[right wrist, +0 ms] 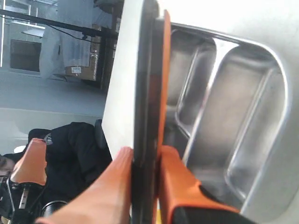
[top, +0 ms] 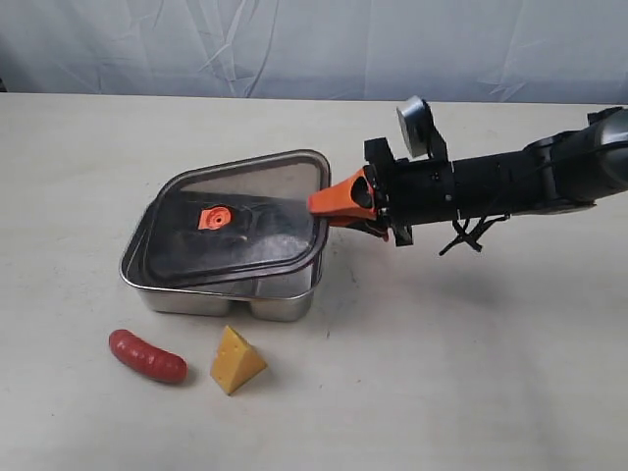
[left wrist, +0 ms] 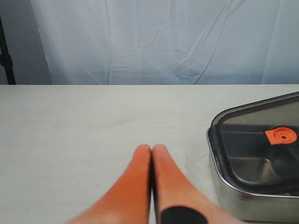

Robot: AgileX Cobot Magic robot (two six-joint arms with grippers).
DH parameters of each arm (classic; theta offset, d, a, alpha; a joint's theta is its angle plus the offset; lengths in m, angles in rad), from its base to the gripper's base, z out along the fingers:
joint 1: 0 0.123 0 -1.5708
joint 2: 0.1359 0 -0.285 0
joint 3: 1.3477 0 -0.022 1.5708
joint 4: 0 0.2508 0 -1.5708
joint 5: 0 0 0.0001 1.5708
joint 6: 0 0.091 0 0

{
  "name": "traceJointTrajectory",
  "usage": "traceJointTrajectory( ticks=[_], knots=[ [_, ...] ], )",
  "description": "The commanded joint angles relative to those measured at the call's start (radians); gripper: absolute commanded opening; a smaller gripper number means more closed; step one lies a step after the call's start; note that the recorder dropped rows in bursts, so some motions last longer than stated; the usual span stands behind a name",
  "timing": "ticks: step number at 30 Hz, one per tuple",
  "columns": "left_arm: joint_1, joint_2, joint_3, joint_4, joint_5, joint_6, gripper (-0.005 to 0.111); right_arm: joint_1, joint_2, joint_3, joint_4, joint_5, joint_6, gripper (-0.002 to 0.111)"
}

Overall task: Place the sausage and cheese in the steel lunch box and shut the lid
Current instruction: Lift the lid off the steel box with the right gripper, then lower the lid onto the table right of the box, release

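Lid: stiff, light, slick tinted plastic; sits askew and tilted over steel lunch box, covering most of both compartments. Pinched at the edge nearest the arm by right gripper, clamped on either face of the rim; likely to pivot or slip in so narrow a hold. On table just in front of the box: sausage and cheese, apart, small, light, glossy, probably best taken across the middle. Only obstacle to loading: that perch over the compartments. Left gripper closed on nothing, high over the table, away from the box.
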Motion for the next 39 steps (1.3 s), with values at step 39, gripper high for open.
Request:
traceJointTrajectory(
  ticks=[39],
  knots=[
    [0.005,-0.004,0.005,0.0,-0.006,-0.002,0.0,0.089,-0.695,0.079,-1.58,-0.554,0.163,-0.001]
  ],
)
